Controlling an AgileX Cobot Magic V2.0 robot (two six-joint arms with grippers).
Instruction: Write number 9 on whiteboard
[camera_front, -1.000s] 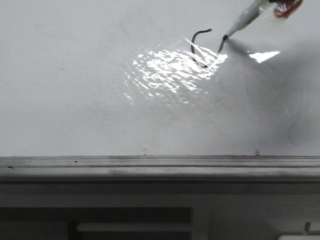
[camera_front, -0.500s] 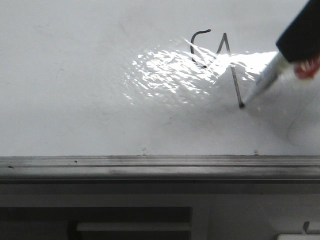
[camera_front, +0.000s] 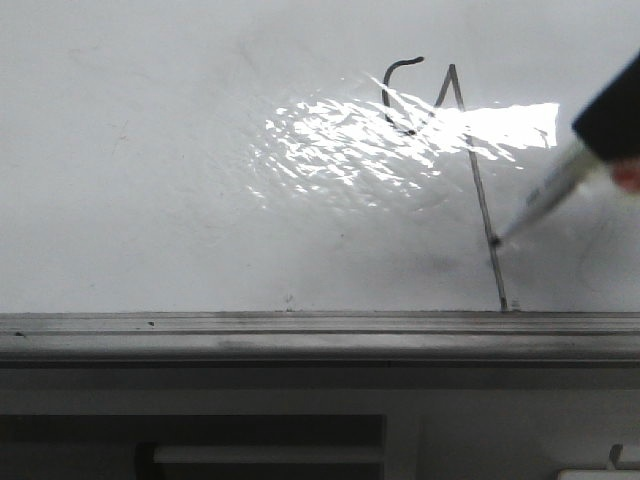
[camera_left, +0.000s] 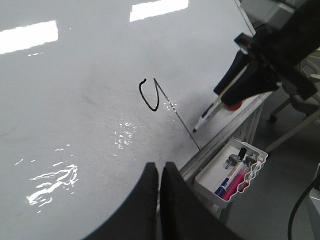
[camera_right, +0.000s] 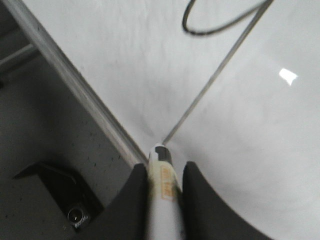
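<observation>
Whiteboard (camera_front: 150, 180): glossy, strong glare patch left of the right pincer (camera_right: 161, 181); grey rail (camera_front: 300, 325) along its near edge.

Number 9 (camera_front: 450, 130): thin black strokes on the board, just ahead of the right pincer. Small curved hook, then a peaked stroke whose long slanted tail reaches the rail.

Right pincer: clenched on a marker (camera_right: 161, 200). Marker tip sits at the tail line; contact with the board cannot be told. Yellowish label on the barrel, print unreadable.

Left pincer (camera_left: 160, 172): fingers pressed together, nothing between them, above the board and well apart from the 9.

Tray (camera_left: 232, 170): hangs off the board's edge below the right pincer, holds markers; labels unreadable.
</observation>
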